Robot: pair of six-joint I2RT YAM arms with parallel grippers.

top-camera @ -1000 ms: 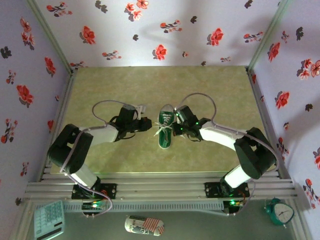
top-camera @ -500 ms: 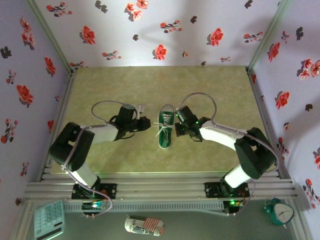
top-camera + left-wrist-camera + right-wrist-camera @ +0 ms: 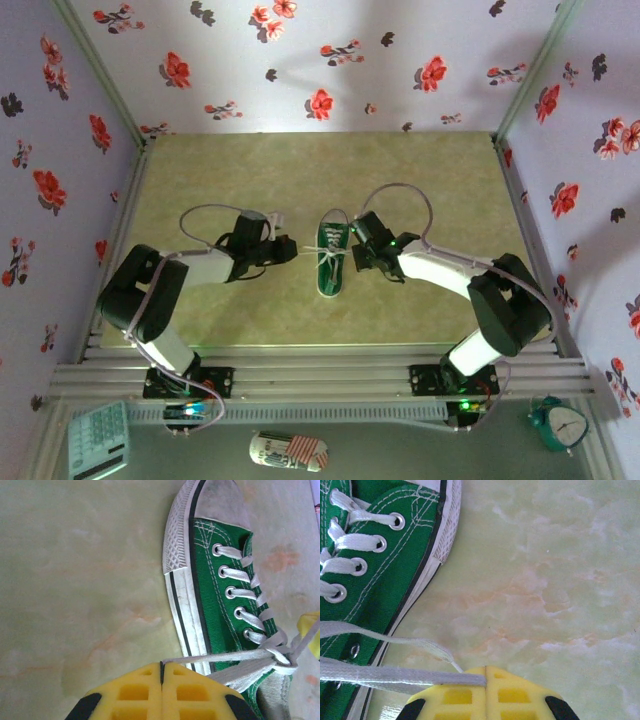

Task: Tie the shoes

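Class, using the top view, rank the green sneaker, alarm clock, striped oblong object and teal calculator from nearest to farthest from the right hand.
1. Green sneaker, beside the right hand.
2. Striped oblong object, near edge, centre.
3. Alarm clock, near-right corner.
4. Teal calculator, near-left corner.

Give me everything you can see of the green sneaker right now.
The green sneaker is a canvas low-top with a white rubber sole carrying a dark stripe, a grey-white toe cap and metal eyelets. It stands upright on its sole on the marbled table, between the left gripper and right gripper. Its white laces are tied in a bow at the top eyelets, and each gripper is shut on one loop, drawn out sideways.
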